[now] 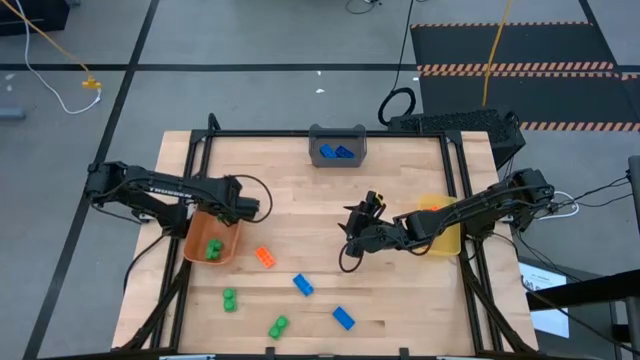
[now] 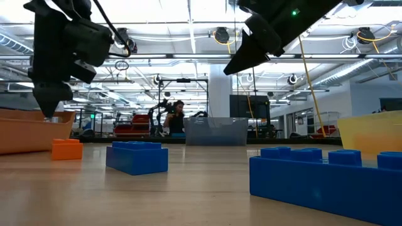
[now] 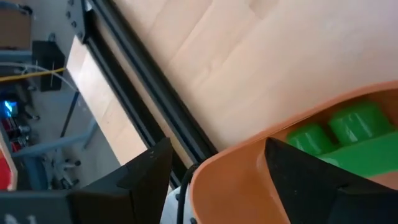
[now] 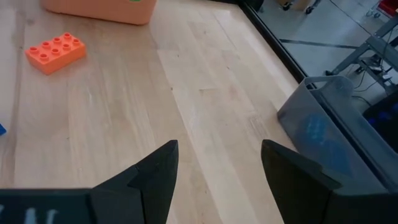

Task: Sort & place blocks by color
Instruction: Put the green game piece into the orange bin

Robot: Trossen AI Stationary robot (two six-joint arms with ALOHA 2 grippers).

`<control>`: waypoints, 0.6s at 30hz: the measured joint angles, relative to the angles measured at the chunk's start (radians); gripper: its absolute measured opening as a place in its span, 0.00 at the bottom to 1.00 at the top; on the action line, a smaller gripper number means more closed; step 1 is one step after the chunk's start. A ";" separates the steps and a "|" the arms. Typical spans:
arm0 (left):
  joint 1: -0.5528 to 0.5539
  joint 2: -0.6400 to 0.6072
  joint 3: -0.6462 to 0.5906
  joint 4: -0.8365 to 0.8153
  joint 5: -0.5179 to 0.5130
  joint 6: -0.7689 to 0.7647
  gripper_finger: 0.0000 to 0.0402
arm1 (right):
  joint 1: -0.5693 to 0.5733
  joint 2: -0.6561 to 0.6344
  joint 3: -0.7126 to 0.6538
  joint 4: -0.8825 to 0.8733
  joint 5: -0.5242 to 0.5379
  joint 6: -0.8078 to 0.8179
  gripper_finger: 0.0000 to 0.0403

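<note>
The left gripper (image 1: 240,212) hangs jaws apart over the orange plastic bin (image 1: 196,246) holding green studded bricks (image 1: 213,249), the right gripper (image 1: 352,228) open-jawed above the wooden desk (image 1: 300,190)

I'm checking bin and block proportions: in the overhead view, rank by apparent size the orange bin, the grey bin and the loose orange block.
1. Orange bin and grey bin: look alike, unranked.
2. Orange block: clearly smallest.
</note>
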State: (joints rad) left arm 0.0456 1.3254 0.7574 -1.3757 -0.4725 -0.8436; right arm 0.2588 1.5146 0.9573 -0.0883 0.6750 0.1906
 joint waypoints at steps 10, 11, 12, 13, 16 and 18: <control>-0.017 0.000 0.056 -0.046 -0.001 -0.021 0.58 | 0.012 0.000 0.000 0.000 0.000 0.005 0.55; -0.022 0.000 0.076 -0.048 -0.006 -0.013 0.58 | 0.011 0.000 0.000 0.000 0.000 0.005 0.55; -0.027 0.000 0.102 -0.049 -0.017 -0.003 0.58 | 0.011 0.000 0.000 0.000 0.000 0.005 0.55; -0.031 0.000 0.129 -0.053 -0.030 0.008 0.58 | 0.011 0.000 0.000 0.000 0.000 0.005 0.55; -0.045 0.000 0.222 -0.098 -0.064 0.020 0.58 | 0.011 0.000 0.000 0.000 0.000 0.004 0.55; -0.053 0.000 0.286 -0.135 -0.075 0.021 0.58 | 0.011 0.000 0.000 0.000 0.000 0.006 0.55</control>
State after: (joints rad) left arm -0.0077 1.3254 1.0433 -1.5104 -0.5471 -0.8230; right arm 0.2703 1.5146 0.9573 -0.0881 0.6746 0.1965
